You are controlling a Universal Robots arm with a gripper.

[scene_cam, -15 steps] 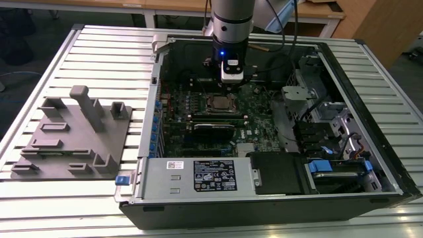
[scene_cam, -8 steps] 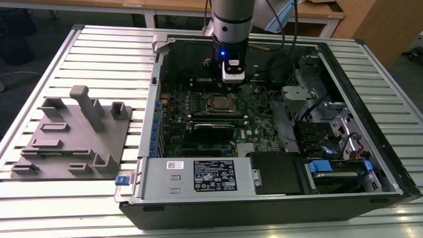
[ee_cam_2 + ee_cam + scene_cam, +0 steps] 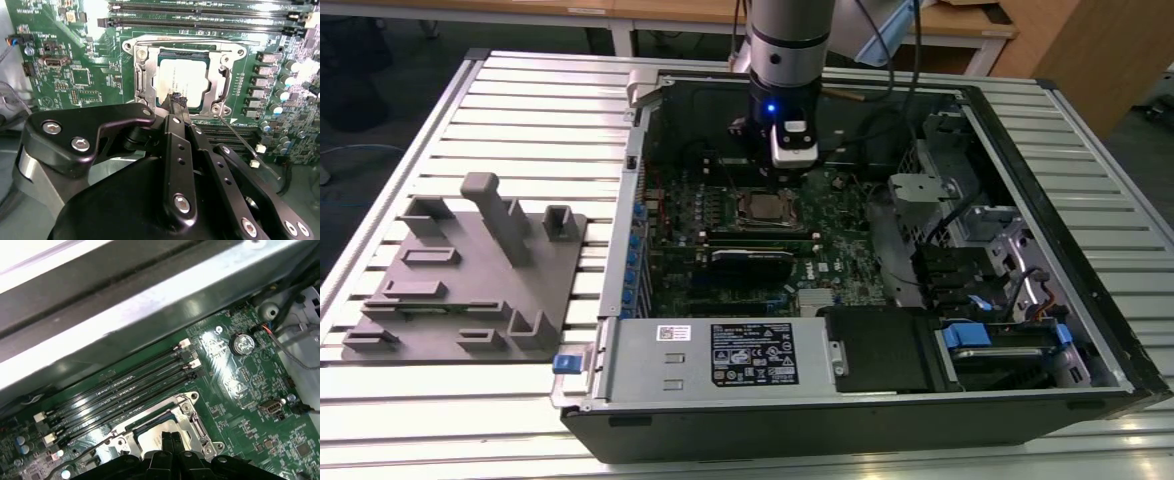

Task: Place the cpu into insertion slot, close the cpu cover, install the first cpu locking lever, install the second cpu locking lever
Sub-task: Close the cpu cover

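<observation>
Toward twelve o'clock in the case [image 3: 854,432], exterior view: cpu [image 3: 761,208] seated in insertion slot [image 3: 738,210]. Likely light, stiff, fragile; edge-hold only. Pincer [image 3: 175,98] together, empty.

Silvery-grey cpu [image 3: 182,75], silver cpu cover [image 3: 143,70], green circuit board [image 3: 107,75], black pincer [image 3: 176,99]

Gripper [image 3: 176,99] closed, pointed straight down
</observation>
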